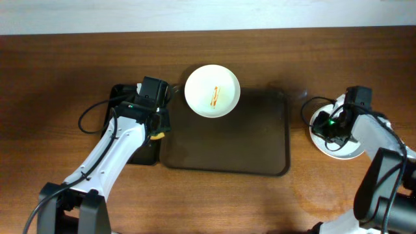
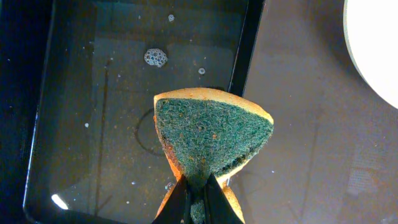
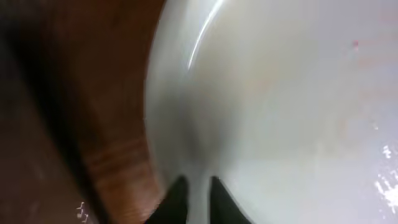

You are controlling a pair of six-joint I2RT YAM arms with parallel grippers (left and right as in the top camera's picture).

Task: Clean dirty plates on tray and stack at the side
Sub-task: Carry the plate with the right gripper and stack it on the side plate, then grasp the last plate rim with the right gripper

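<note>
Overhead cam sits high and looks straight down on the whole counter (image 1: 52,78), with both arms in shot. Left wrist cam peers down past the left hand (image 2: 198,202) from close up. It shares the basin (image 2: 245,50), tray (image 2: 298,155) edge and streaked plate (image 2: 376,43) with the overhead. Right wrist cam is jammed up against the side plate (image 3: 298,112), all blurry, and shares that plate, the tray edge and the wooden table with the overhead.

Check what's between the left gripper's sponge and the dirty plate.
Only the water basin's rim and bare tray separate the sponge from the dirty plate; the left wrist view shows it best.
</note>
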